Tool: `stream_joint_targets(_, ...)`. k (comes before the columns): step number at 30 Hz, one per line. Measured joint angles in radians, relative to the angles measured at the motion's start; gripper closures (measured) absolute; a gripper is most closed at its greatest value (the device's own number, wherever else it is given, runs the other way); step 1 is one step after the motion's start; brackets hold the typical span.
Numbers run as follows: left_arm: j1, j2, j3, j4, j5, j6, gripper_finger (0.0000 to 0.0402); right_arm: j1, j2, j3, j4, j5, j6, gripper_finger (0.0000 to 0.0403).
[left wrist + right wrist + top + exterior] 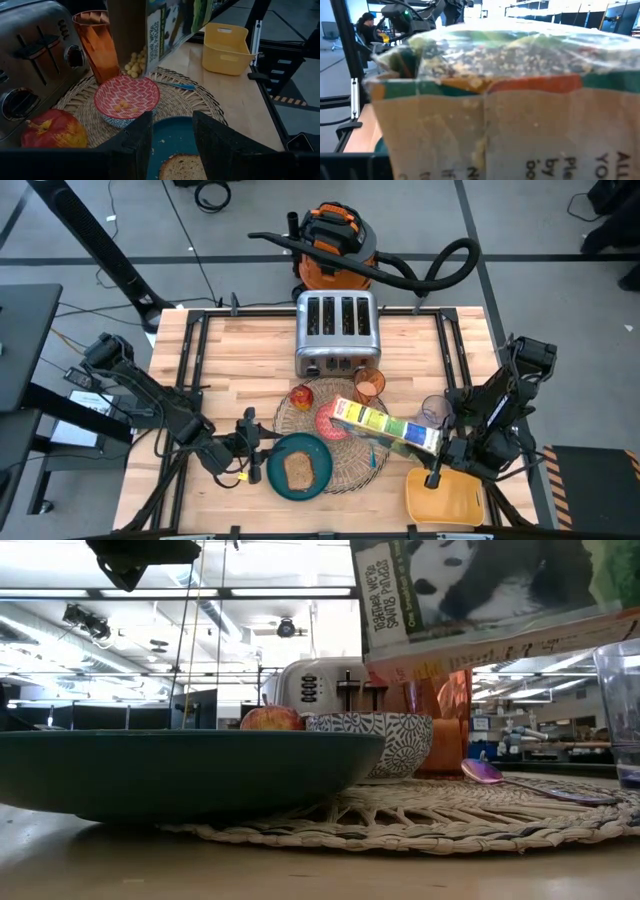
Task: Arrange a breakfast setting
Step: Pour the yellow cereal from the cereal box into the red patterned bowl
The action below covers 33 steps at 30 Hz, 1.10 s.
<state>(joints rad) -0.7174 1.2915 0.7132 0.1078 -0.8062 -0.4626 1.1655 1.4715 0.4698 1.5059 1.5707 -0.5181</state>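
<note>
A woven straw placemat [350, 465] carries the dark teal plate [318, 478] with a toast slice [298, 471], the pink-red bowl [127, 95], the red-yellow apple [301, 396], the orange cup [369, 385] and the blue spoon [372, 456]. My right gripper [441, 444] is shut on a cereal box [385, 425] tipped above the bowl. Cereal balls [135, 62] fall from the box, and a few lie in the bowl. My left gripper [172, 135] is open at the plate's left rim; it is raised clear of the plate. My right gripper holds the cereal box by its closed end [425, 438], coming from the table's right side. The box is lifted clear and slants, with its open end [145, 55] down over the bowl. The box fills the right wrist view and hides the fingers.
The chrome toaster [335, 330] stands behind the placemat. A yellow tray [445, 495] sits at the near right, with a clear glass [433, 412] behind it. Bare table lies at the far left and far right.
</note>
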Motion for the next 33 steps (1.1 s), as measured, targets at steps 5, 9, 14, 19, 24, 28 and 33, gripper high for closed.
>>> stream_joint_targets(5, 0.0, 0.0, 0.0, 0.0, 0.0, 0.0, 0.0255, 0.01, 0.0, 0.0, 0.017, 0.0, -0.025, 0.0227)
stream_joint_targets(9, 0.0, 0.0, 0.0, 0.0, 0.0, -0.009, 0.0255, -0.009, 0.001, 0.016, 0.024, 0.001, -0.02, 0.0227)
stream_joint_targets(14, 0.001, 0.0, 0.0, 0.002, 0.0, -0.017, 0.0255, -0.04, 0.001, 0.054, 0.033, -0.001, -0.097, 0.0227)
stream_joint_targets(19, 0.001, 0.0, 0.0, 0.006, 0.0, -0.019, 0.0255, -0.042, 0.001, 0.051, 0.041, -0.001, -0.138, 0.0227)
stream_joint_targets(24, 0.001, 0.0, 0.0, 0.008, 0.0, -0.019, 0.0255, -0.024, 0.001, 0.01, -0.026, -0.001, -0.073, 0.0227)
stream_joint_targets(28, 0.001, 0.0, 0.0, 0.008, 0.0, -0.019, 0.0255, -0.016, 0.001, -0.011, -0.046, 0.0, 0.02, 0.0227)
stream_joint_targets(33, 0.001, 0.0, 0.0, 0.009, 0.0, -0.021, 0.0255, -0.016, 0.001, 0.026, -0.039, 0.0, -0.004, 0.0227)
